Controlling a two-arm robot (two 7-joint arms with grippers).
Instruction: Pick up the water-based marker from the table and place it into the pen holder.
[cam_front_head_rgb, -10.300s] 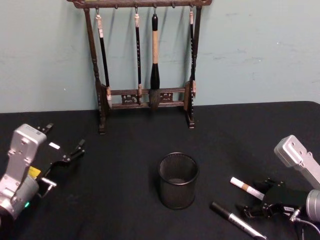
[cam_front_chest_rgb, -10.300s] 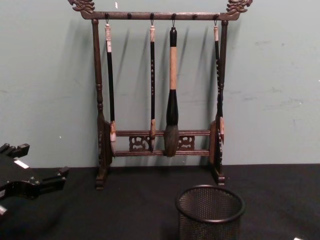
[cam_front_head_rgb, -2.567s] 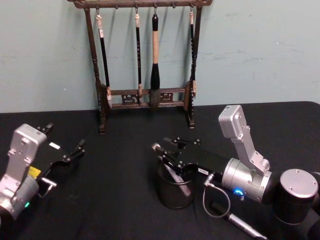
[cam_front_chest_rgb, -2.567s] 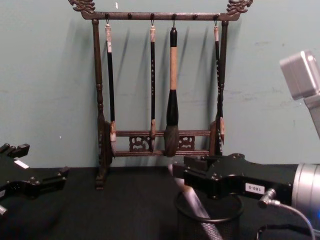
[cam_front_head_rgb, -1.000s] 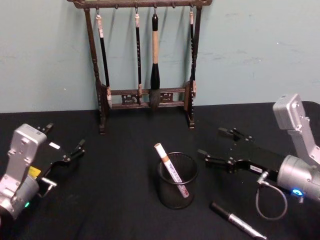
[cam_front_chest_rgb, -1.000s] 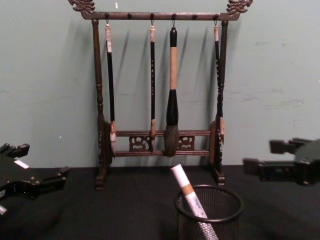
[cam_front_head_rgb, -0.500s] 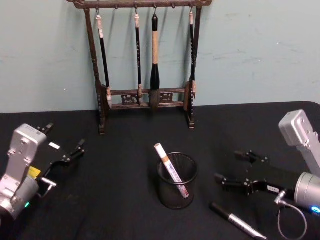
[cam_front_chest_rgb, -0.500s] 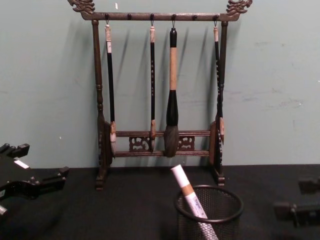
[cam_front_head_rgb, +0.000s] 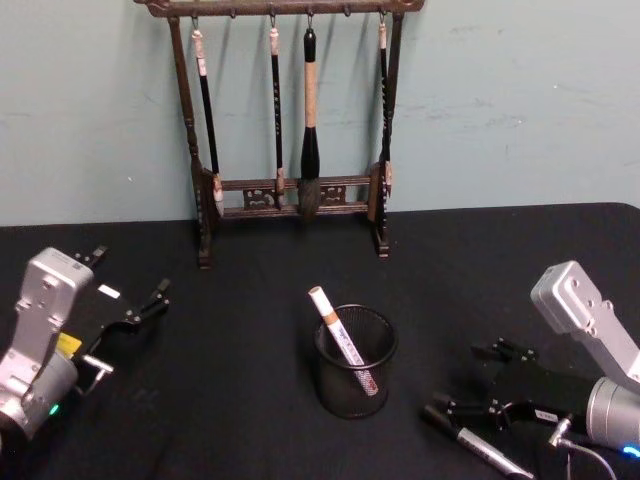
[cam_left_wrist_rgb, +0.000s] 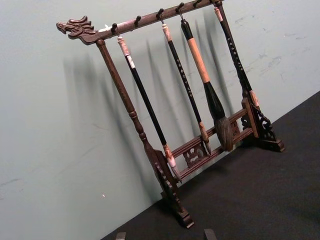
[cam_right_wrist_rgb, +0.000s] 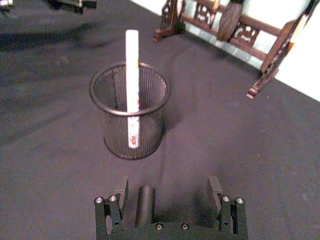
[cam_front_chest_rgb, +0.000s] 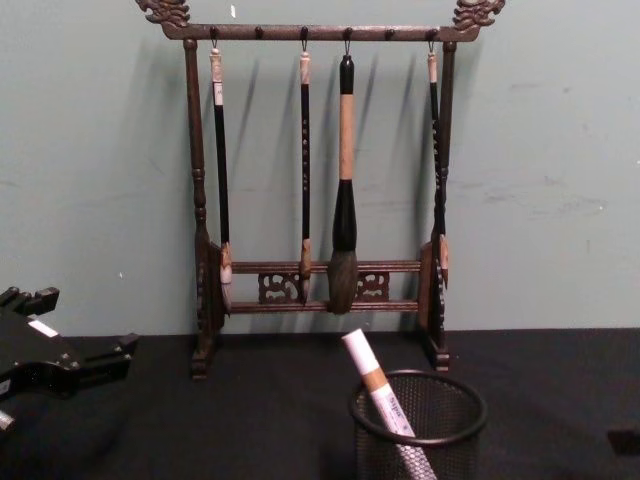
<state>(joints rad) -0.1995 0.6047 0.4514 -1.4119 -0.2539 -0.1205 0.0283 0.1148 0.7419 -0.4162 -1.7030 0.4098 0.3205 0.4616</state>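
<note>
Right fingers back — marker apart

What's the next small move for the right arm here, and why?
Probably draw the right gripper back to rest: the water-based marker already leans inside the pen holder, and the gripper is open and empty, near a black pen. The left gripper sits parked at left.

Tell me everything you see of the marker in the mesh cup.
The marker is thick, with a white cap, a tan band below it and a pale barrel bearing small print and a red mark. It stands in the pen holder, cap up, tilted toward the robot's left; the cap rises above the rim, where the barrel seems to rest. Its lower end shows through the mesh. Neither the right gripper nor the left gripper touches it.
</note>
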